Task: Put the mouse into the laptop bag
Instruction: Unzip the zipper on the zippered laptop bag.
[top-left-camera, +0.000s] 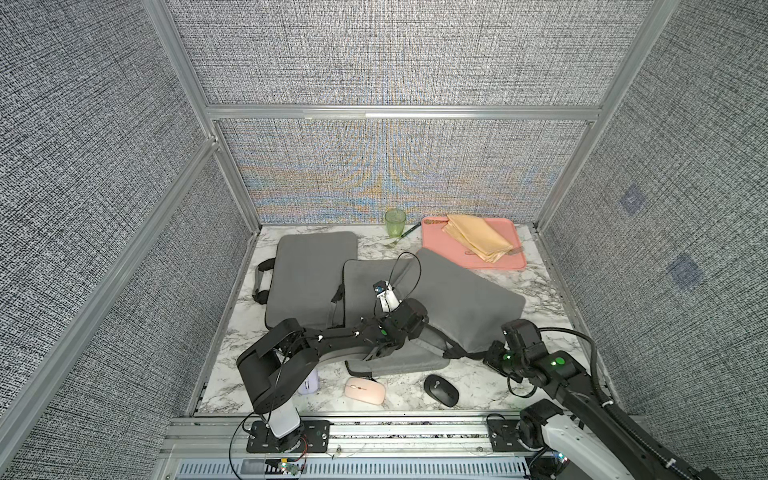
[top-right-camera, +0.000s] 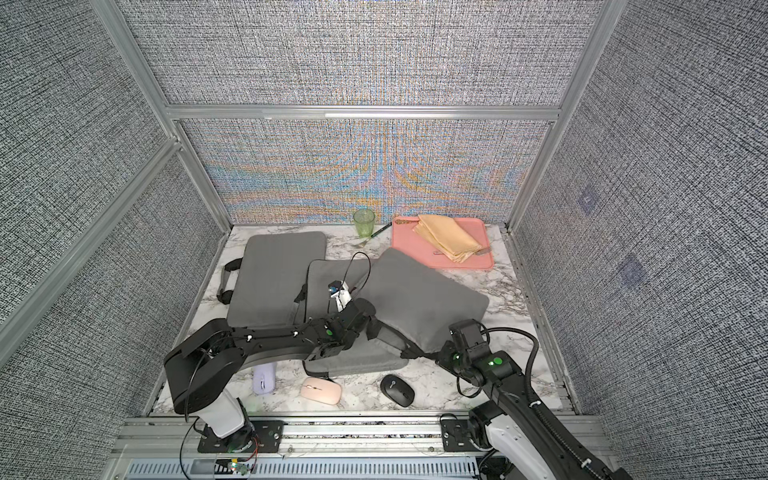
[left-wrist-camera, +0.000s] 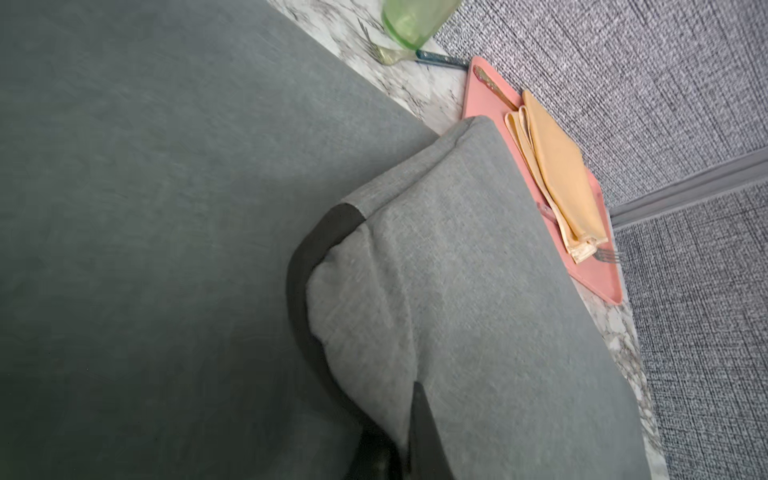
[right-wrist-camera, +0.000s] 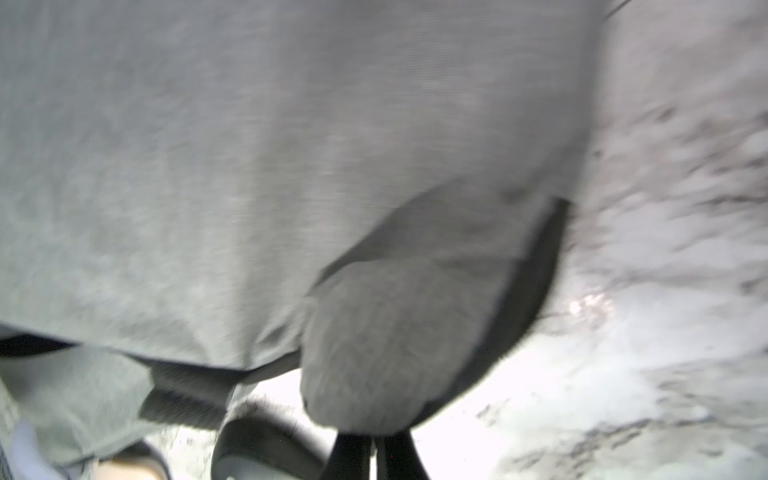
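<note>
A grey laptop bag (top-left-camera: 465, 299) lies right of centre with its upper side raised off the table and a lower grey layer (top-left-camera: 399, 361) flat beneath. My left gripper (left-wrist-camera: 399, 457) is shut on the bag's near left edge beside the dark trim. The right gripper (right-wrist-camera: 374, 453) is shut on the bag's near right corner, by a black strap (top-left-camera: 461, 353). Three mice rest on the marble in front of the bag, apart from both grippers: a pink mouse (top-left-camera: 365, 390), a black mouse (top-left-camera: 441, 390) and a lilac mouse (top-right-camera: 264, 378), which the left arm partly hides.
Two more grey bags lie flat, one at the back left (top-left-camera: 316, 270) and one in the middle (top-left-camera: 365, 286). A green cup (top-left-camera: 395, 222), a fork (top-left-camera: 399, 239) and a pink tray (top-left-camera: 511, 253) holding a yellow napkin (top-left-camera: 478, 239) stand along the back wall.
</note>
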